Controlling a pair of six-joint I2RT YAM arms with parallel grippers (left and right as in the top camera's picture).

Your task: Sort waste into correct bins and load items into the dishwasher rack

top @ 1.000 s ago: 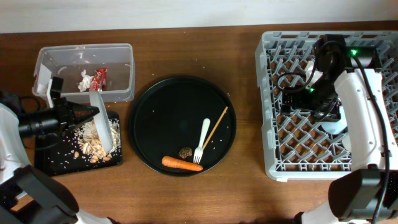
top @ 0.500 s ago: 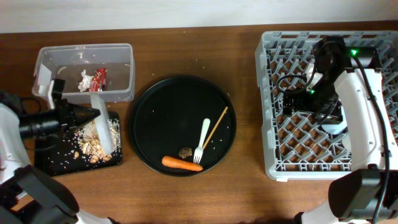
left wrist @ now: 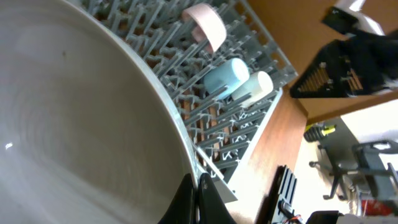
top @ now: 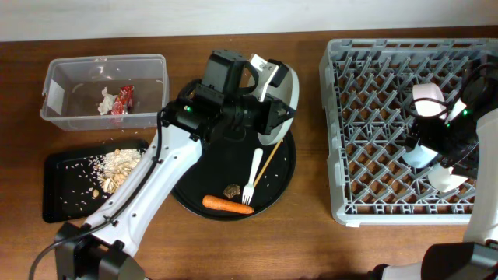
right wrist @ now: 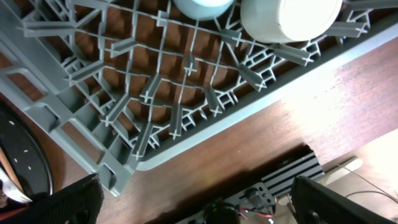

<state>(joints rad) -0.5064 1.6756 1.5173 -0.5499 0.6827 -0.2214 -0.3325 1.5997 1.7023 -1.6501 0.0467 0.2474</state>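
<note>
Clamping one white plate [top: 286, 87], left gripper [left wrist: 196, 196] hangs above the round tray [top: 194, 187]; right gripper [right wrist: 196, 199] gapes empty beside three cups [top: 427, 99].

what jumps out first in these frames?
The left claw pinching the white plate on edge over the far rim of the round black tray, at centre. Then the grey rack on the right, with a pink cup, a blue-tinted cup and a white cup lined down its right side.

A round black tray [top: 214, 167] sits on the wooden table [top: 311, 249].
</note>
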